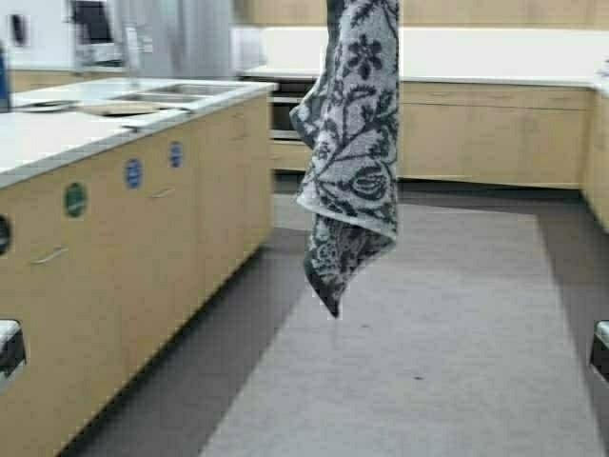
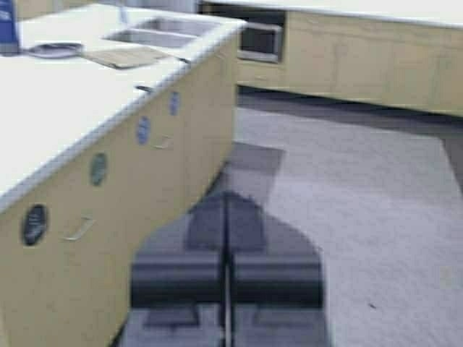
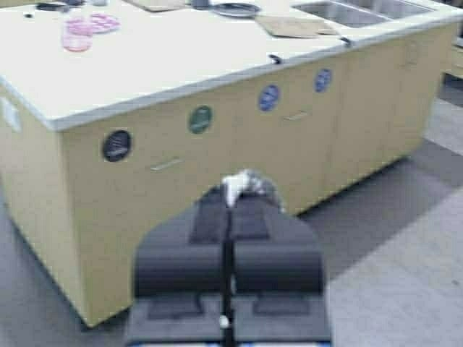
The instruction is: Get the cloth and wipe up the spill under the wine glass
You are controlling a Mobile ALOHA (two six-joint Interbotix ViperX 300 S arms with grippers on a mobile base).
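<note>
Right wrist view, right hand [image 3: 228,194] pinching cloth [image 3: 244,185], left hand [image 2: 226,217] closed empty, wine glass [image 3: 77,35] on counter [image 3: 166,61].

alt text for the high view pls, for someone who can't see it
A grey and white floral cloth hangs from above the frame at the middle of the view, over a grey carpet. A long wooden cabinet island with a white top and a sink runs along the left.
</note>
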